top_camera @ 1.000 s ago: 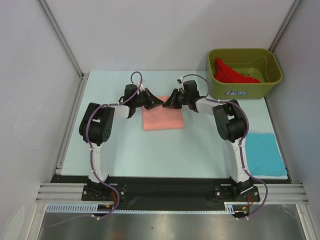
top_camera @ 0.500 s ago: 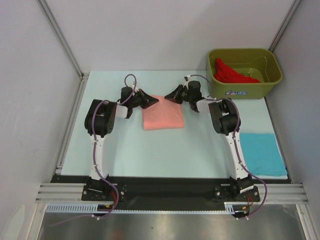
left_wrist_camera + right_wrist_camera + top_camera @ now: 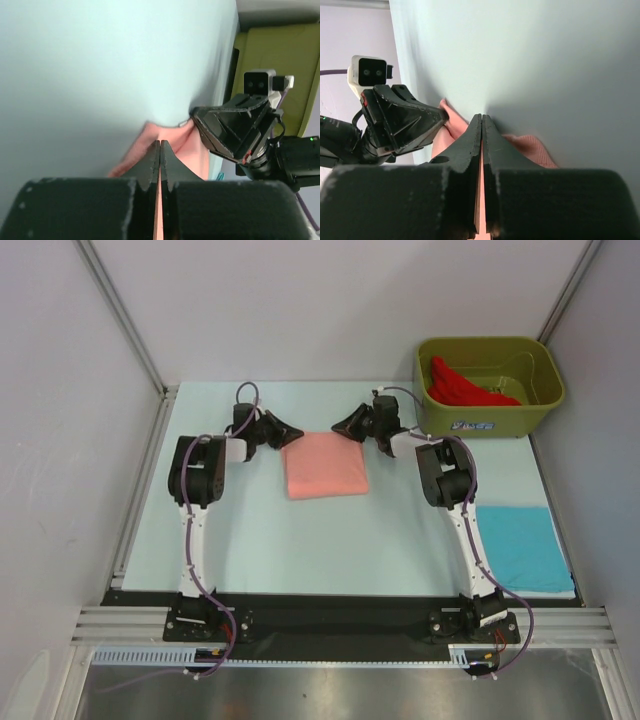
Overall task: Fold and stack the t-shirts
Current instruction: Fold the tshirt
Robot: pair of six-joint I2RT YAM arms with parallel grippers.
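As the two arms draw apart, the pink shirt (image 3: 325, 465) comes fully into view: a tidy folded rectangle lying flat in the middle of the bench (image 3: 300, 540). A second ago both tools sat nose to nose over its far edge. Now the left tool (image 3: 296, 433) has slid out to the far left corner and the right tool (image 3: 339, 426) to the far right one. Each is closed, fingers pressed together with no cloth between them. That reads like a last smoothing stroke along the far edge, so this shirt looks finished and ready for stacking.

Out from there, the turquoise shirt (image 3: 515, 545) lies folded at the near right edge of the bench, beside the right arm. The red shirt (image 3: 460, 385) is bunched in the tub (image 3: 545, 390) at the far right corner, so that one looks yet to be folded.

Room next: bare bench runs left of the pink shirt and in front of it. It's tighter on the right, where the tub wall stands near the right wrist, and the back wall is close behind both tools, so any lift is best brought toward the near side
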